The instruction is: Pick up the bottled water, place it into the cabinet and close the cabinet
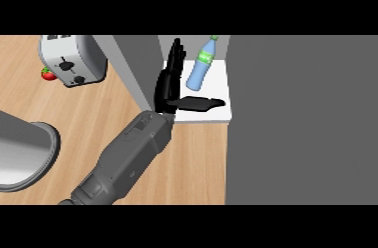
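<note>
Far left you've got a grey pot [22,152] at the edge, then the toaster [74,59] up top with a strawberry [49,75] tucked beside it. Next comes your one visible hand [171,87], can't tell which arm, inside the open cabinet [214,109]: fingers straight, thumb stuck out, holding nothing. Just right of it, the bottled water [202,67] leans tilted on the white shelf.

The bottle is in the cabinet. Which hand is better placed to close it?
Probably right: the left hand is open at the cabinet, on the inner side of its door, which stands open on the right and must be pushed from outside; the right hand is not visible.
</note>
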Robot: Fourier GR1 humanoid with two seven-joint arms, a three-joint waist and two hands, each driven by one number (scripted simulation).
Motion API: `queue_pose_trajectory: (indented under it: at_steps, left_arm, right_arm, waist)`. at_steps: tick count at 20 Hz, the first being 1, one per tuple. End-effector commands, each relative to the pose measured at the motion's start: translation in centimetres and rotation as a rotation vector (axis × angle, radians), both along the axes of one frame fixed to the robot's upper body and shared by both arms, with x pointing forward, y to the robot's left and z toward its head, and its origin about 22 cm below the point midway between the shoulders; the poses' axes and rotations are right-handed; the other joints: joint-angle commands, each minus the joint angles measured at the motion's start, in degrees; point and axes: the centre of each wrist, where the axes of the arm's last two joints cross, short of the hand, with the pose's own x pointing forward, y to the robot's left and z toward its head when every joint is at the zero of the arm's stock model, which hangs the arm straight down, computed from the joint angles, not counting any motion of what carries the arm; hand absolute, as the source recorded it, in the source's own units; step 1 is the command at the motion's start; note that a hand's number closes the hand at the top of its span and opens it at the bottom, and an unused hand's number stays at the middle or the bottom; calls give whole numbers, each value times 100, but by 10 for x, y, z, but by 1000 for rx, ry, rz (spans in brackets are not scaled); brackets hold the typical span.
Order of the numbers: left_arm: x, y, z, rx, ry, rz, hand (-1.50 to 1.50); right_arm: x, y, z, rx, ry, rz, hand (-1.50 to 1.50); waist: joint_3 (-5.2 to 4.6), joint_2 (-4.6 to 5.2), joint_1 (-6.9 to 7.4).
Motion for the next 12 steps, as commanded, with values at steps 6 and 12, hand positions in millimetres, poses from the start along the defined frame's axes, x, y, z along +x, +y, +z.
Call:
queue_pose_trajectory:
  at_steps: [6, 12]
  left_arm:
    - [-69, -15, -6, -134, -44, -159, -150]
    - [-90, 7, 7, -142, -38, -211, -150]
  right_arm:
    - [-2, 8, 25, -44, -35, -35, -150]
    - [1, 2, 30, -151, -65, 41, -150]
  waist:
    - [3, -12, 166]
    - [4, 1, 127]
